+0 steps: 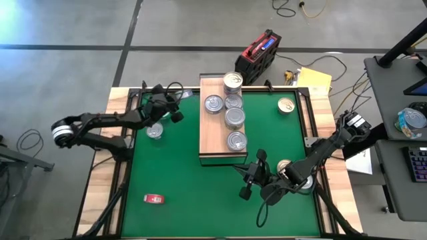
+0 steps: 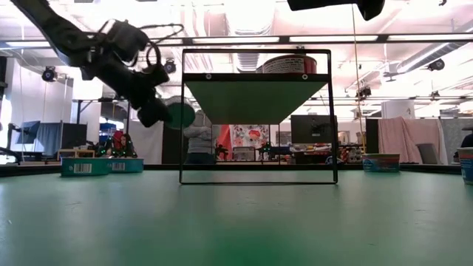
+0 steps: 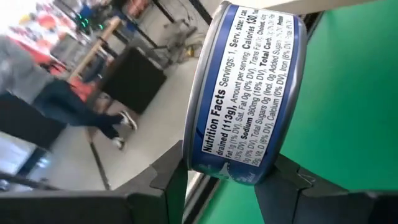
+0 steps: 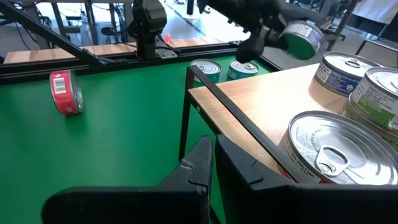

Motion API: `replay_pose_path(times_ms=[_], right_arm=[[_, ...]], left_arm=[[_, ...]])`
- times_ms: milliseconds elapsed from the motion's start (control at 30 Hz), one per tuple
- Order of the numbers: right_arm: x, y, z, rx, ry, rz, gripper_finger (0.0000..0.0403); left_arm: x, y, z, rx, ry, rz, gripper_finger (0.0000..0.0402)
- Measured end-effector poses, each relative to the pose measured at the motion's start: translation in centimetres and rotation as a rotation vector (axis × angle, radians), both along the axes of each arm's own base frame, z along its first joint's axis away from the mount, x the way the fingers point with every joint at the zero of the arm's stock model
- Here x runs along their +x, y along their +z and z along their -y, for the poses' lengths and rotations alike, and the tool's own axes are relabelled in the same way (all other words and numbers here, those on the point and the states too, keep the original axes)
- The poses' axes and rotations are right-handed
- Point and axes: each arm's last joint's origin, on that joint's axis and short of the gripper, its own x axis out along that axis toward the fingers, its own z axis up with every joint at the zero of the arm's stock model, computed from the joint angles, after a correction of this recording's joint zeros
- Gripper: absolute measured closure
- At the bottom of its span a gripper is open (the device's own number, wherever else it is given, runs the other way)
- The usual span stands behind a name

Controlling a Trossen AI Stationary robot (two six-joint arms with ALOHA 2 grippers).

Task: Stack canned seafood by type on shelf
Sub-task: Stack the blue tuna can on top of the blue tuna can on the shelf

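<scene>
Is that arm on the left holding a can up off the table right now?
Yes: the left gripper has its two fingers clamped on a blue-labelled can, lifted above the green mat.

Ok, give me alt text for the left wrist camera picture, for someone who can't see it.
The left gripper holds a blue-labelled seafood can on edge between its dark fingers, nutrition facts toward the camera. The green mat lies behind it, and a person walks across the room beyond the table.

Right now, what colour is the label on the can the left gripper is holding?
Blue with white nutrition text on the can; clearest in the left wrist view.
</scene>
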Motion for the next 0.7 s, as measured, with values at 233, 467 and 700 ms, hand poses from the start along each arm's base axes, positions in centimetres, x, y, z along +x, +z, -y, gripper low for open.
replay_pose_path(times_ms=[233, 467, 700], right_arm=[[0.0, 0.0, 0.0, -0.008, 0.002, -0.003, 0.0390], [0.0, 0.0, 0.0, -0.007, 0.002, -0.003, 0.0390], [0.0, 0.0, 0.0, -0.004, 0.001, -0.001, 0.0390]], left_arm=[[0.0, 1.0, 2.2, 0.090, -0.119, -0.040, 0.0272], [0.8, 2.4, 4.4, 0.233, -0.096, -0.124, 0.0272], [1.5, 3.0, 7.1, 0.311, -0.109, -0.184, 0.0272]])
